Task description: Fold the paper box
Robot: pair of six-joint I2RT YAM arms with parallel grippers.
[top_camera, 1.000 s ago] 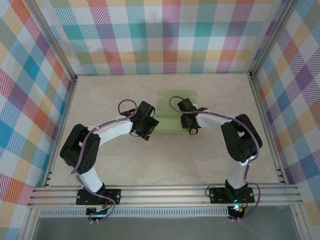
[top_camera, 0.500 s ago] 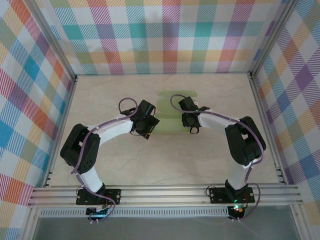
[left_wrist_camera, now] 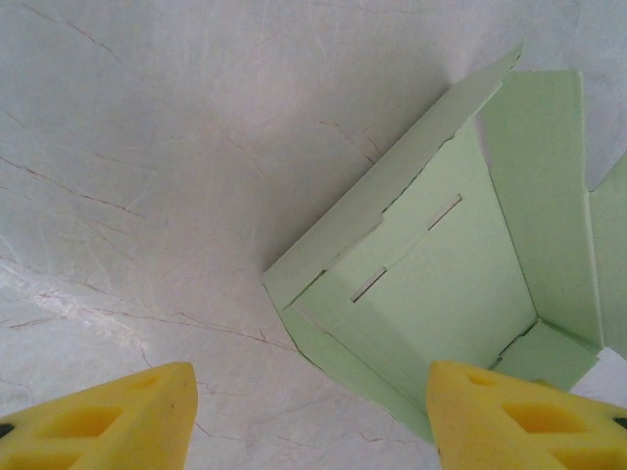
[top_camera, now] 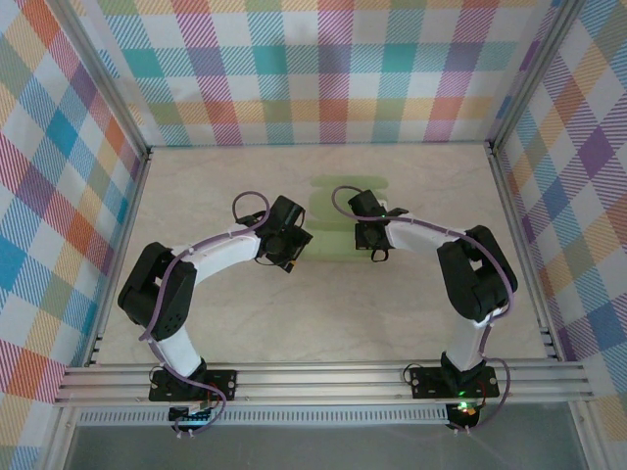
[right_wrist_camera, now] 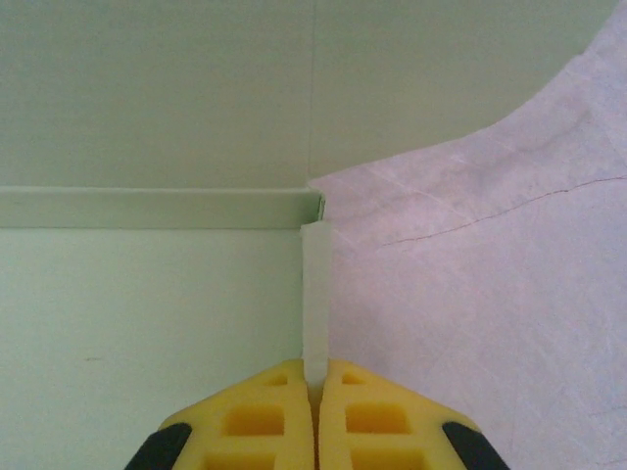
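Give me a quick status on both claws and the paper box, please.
Left claw open, hovering by the paper box. Right claw shut on its raised side flap. Box partly folded. Nothing in the way.

Three viewpoints on one table (top_camera: 323, 313)
From high behind the arm bases we look down over the whole tabletop and its plaid walls (top_camera: 323, 69). Our left wrist camera looks down past its yellow fingertips (left_wrist_camera: 108, 421) from close above the surface; our right wrist camera sits nearer still, almost against the paper box (right_wrist_camera: 147, 294). All three views share that pale green box.
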